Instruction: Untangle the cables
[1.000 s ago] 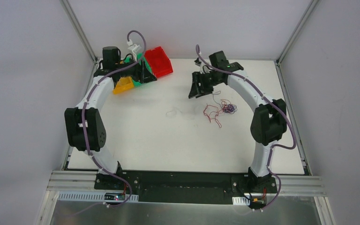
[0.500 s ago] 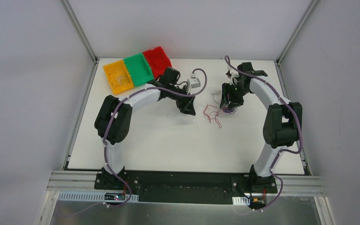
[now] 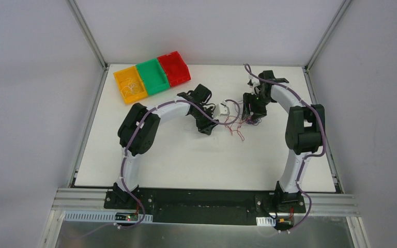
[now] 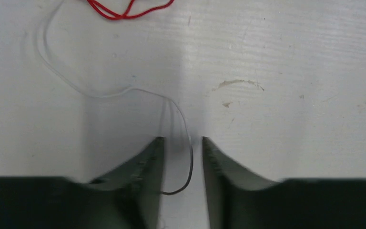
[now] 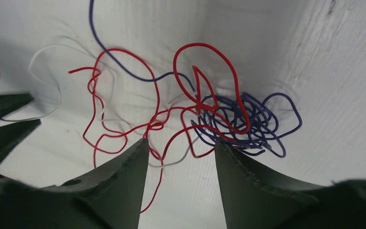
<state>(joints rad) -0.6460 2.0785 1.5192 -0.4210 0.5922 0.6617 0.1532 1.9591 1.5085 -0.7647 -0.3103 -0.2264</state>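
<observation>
The cables lie tangled on the white table: a red one (image 5: pixel 124 100), a purple-blue bundle (image 5: pixel 257 119) and a whitish one (image 5: pixel 45 81). In the top view the red loops (image 3: pixel 234 127) lie between the two grippers. My right gripper (image 5: pixel 181 142) is open, low over the tangle, with red and whitish strands between its fingers (image 5: pixel 124 181); it also shows in the top view (image 3: pixel 249 114). My left gripper (image 4: pixel 181 139) is open with a narrow gap, and a thin whitish wire (image 4: pixel 105 94) runs between its fingers unpinched. A red loop (image 4: pixel 124 10) lies ahead of it. The left gripper (image 3: pixel 208 127) sits just left of the tangle.
Yellow (image 3: pixel 130 85), green (image 3: pixel 152 76) and red (image 3: pixel 174 68) bins stand in a row at the back left; the yellow one holds a pale wire. The left gripper's fingertips (image 5: pixel 5 119) show at the left edge of the right wrist view.
The left arm swung from the bins to the middle, stopping beside the tangle. The right gripper came down and in over the cables.
</observation>
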